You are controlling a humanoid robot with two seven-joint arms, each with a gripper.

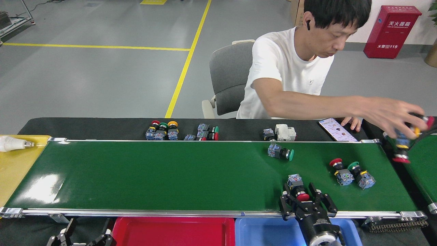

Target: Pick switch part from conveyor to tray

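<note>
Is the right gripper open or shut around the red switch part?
Open: the right gripper has its fingers spread on both sides of the red switch part, which lies on the conveyor.

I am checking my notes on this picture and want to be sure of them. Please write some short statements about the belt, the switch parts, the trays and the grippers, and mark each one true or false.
1. The right gripper is open around a red-capped switch part on the conveyor. True.
2. The blue tray already holds a switch part. False: its visible part is empty.
3. Four switch parts lie on the conveyor. True: the red-capped one, a green-capped one and a red and green pair.
4. The person's hand rests on the phone. False: it reaches over the smaller belt, holding parts.
5. The left gripper is over the conveyor. False: it is below the near rail.
</note>
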